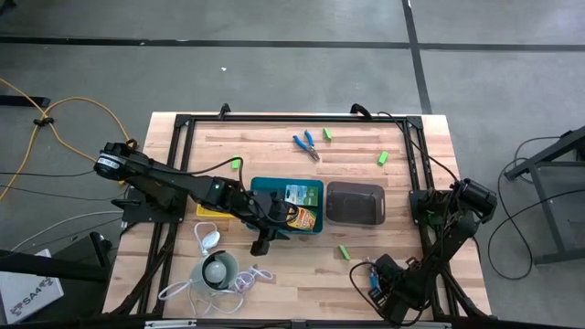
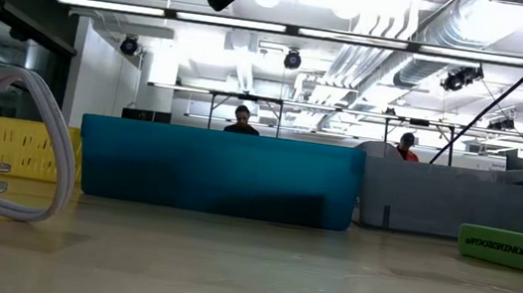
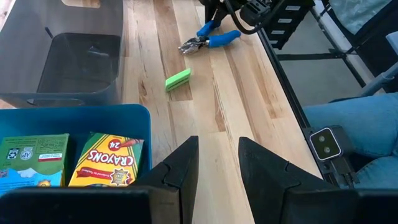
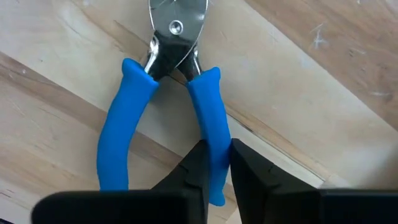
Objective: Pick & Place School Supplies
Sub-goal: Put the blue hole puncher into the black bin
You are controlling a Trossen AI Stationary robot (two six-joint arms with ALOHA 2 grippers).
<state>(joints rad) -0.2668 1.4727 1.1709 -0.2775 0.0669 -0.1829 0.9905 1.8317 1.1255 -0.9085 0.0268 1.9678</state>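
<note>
A blue-handled tool (image 4: 168, 81) lies on the wood near the table's front right corner (image 1: 373, 285). My right gripper (image 4: 215, 168) is shut on one of its blue handles, a finger pressed on each side. My left gripper (image 3: 217, 158) hangs open and holds nothing just in front of the teal tray (image 1: 260, 185). In that tray lie a crayon box (image 3: 109, 160) and a green-and-white pack (image 3: 34, 155). A second blue-handled tool (image 1: 306, 144) lies at the back. Lime-green blocks lie loose: one (image 1: 345, 251) in front of the trays, others (image 1: 383, 158) farther back.
A dark grey tray (image 1: 355, 203) stands right of the teal one, and a yellow tray (image 1: 208, 211) shows left of it under my left arm. A white round gadget with cord (image 1: 218, 270) sits front left. Two people (image 2: 242, 116) show far behind the table.
</note>
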